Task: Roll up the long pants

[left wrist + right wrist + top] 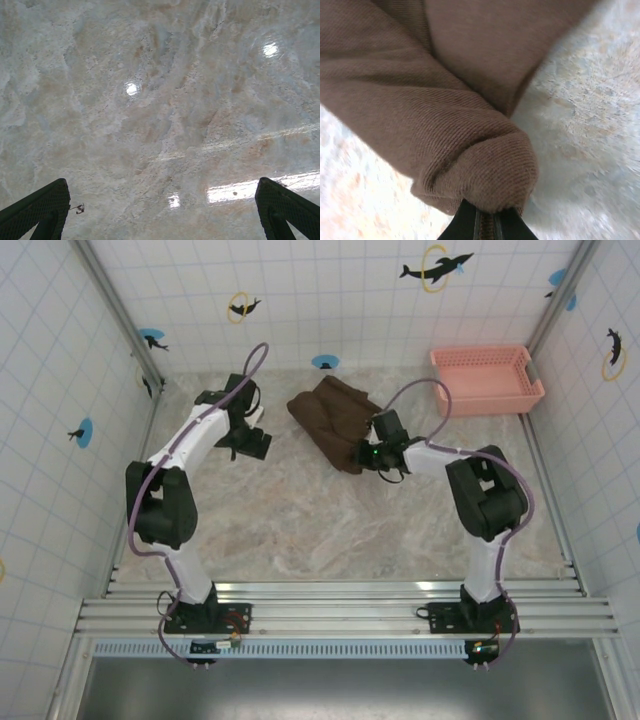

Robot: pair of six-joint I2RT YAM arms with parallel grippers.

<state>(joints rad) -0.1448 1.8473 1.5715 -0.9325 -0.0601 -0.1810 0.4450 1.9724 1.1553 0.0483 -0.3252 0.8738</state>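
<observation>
The long pants [333,420] lie folded into a dark brown bundle at the middle back of the table. My right gripper [364,456] is at the bundle's near right corner, shut on a fold of the brown cloth. In the right wrist view the pants [445,115] bulge over the right gripper [487,222], and a strip of cloth shows pinched between the two black fingers. My left gripper [252,446] hovers open over bare table to the left of the pants. Its two fingertips [40,210] stand wide apart with nothing between them.
A pink mesh basket [487,379] stands at the back right against the tiled wall. Marble-patterned tabletop [320,530] stretches in front of the pants. Tiled walls close in the left, back and right sides.
</observation>
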